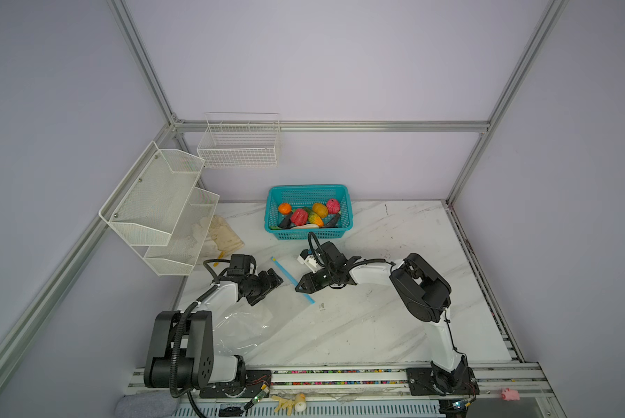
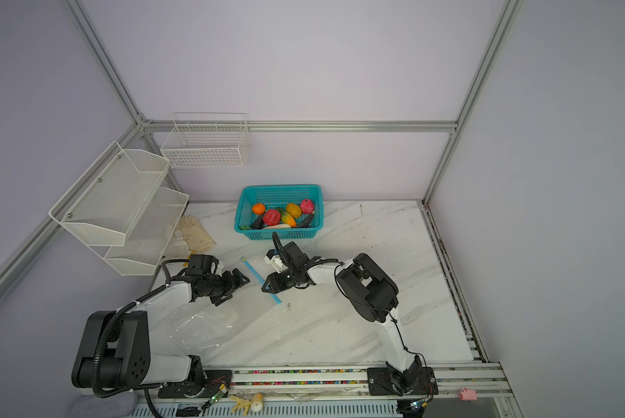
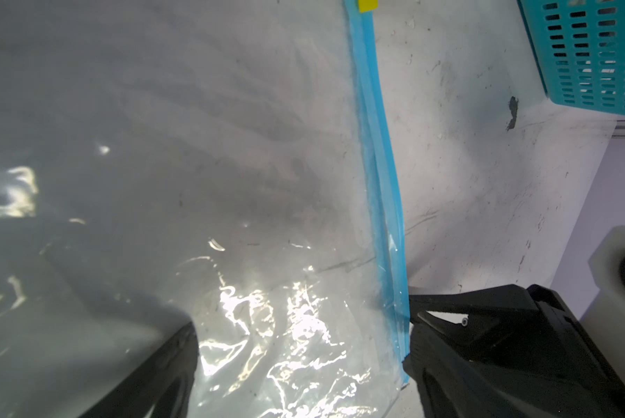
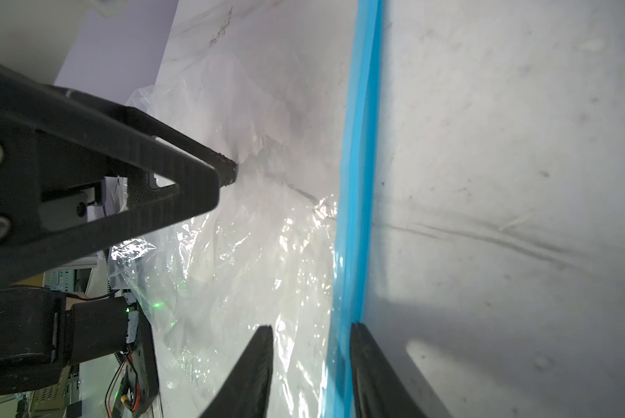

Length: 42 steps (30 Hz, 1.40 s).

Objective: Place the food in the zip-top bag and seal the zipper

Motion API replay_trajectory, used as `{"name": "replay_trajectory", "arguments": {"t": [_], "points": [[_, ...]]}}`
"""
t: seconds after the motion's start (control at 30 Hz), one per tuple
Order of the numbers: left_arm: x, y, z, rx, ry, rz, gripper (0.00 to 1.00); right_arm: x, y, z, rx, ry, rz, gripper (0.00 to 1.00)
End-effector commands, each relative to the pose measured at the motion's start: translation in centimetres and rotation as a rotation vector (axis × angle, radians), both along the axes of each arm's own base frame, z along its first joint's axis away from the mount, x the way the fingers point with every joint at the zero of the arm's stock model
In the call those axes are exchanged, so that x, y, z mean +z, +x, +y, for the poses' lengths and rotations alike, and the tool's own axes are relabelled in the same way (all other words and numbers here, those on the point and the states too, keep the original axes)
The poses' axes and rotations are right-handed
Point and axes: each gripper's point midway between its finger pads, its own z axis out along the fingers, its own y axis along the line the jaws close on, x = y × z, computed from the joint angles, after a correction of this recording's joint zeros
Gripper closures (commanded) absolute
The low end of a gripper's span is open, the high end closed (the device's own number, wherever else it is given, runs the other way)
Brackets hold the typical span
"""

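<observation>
The food [image 1: 309, 217] [image 2: 282, 217], several toy fruits and vegetables, lies in the teal basket at the back. The clear zip-top bag [image 1: 246, 325] [image 2: 202, 325] [image 3: 195, 181] [image 4: 267, 253] lies flat on the table between the arms. Its blue zipper [image 1: 285, 273] [image 2: 255, 271] [image 3: 380, 163] [image 4: 358, 181] runs diagonally. My right gripper [image 1: 298, 287] [image 2: 265, 287] [image 4: 313, 362] straddles the strip near its front end, jaws apart, one finger against it. Opposite it, my left gripper [image 1: 269, 282] [image 2: 240, 280] [image 3: 303, 362] stands wide open over the bag film beside the strip.
The teal basket [image 1: 345, 220] [image 2: 244, 217] [image 3: 593, 54] stands close behind the grippers. White mesh shelves [image 1: 159, 202] and a wire basket [image 1: 238, 144] hang at the left and back. Pale gloves [image 1: 224, 235] lie under the shelves. Small toys [image 1: 510, 394] sit on the front rail.
</observation>
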Motion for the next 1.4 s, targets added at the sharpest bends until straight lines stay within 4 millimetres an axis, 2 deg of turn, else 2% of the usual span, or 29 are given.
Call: {"name": "replay_trajectory", "arguments": {"t": [0.0,0.5,0.67,0.83,1.03,1.23,1.37], "points": [[-2.1,-1.8,-0.1,0.005,-0.015,0.069,0.09,0.3,-0.2,0.4,0.017,0.006,0.016,0.64],[-2.1,-2.0,-0.2,0.005,-0.026,0.062,0.09,1.2,-1.1,1.5,0.038,0.079,0.06,0.76],[-1.6,-1.8,-0.4,0.002,-0.035,0.046,0.1,1.4,-1.2,1.7,0.039,0.095,0.062,0.81],[0.2,-1.0,-0.9,-0.016,-0.052,0.018,0.08,2.2,-1.1,1.8,0.037,0.114,0.027,0.87],[2.9,0.1,-1.7,-0.035,-0.079,0.001,0.07,3.8,-1.5,2.3,0.065,0.125,-0.17,1.0],[6.8,1.2,-1.8,-0.04,-0.069,-0.07,0.08,4.9,-1.5,2.4,0.065,0.136,-0.3,1.0],[8.0,1.8,-1.5,-0.046,-0.047,-0.07,0.11,5.9,-1.4,2.4,0.047,0.14,-0.389,1.0]]}}
